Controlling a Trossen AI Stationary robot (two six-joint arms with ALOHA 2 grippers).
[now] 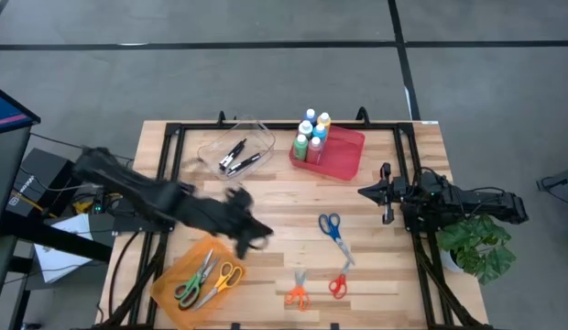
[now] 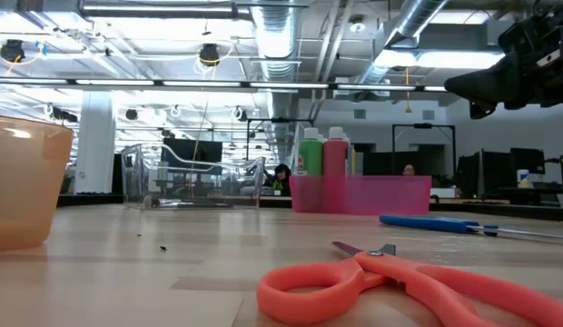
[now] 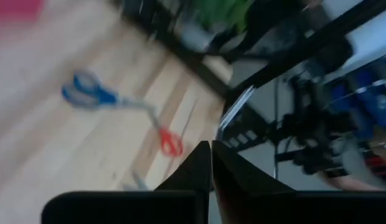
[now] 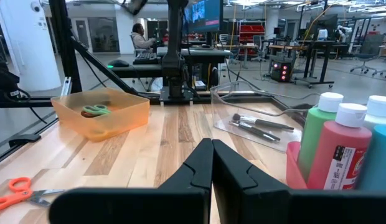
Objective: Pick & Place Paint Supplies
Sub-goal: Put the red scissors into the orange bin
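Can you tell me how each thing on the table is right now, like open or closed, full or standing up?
left gripper: shut, holding nothing, above the table's middle.
right gripper: shut, holding nothing, at the table's right edge.
paint bottles: upright, capped, inside the red bin.
red bin: holds the bottles.
clear bin: holds black tools lying flat.
orange bin: holds scissors.
blue scissors: lying flat, closed.
orange scissors: lying flat.
red scissors: lying flat.
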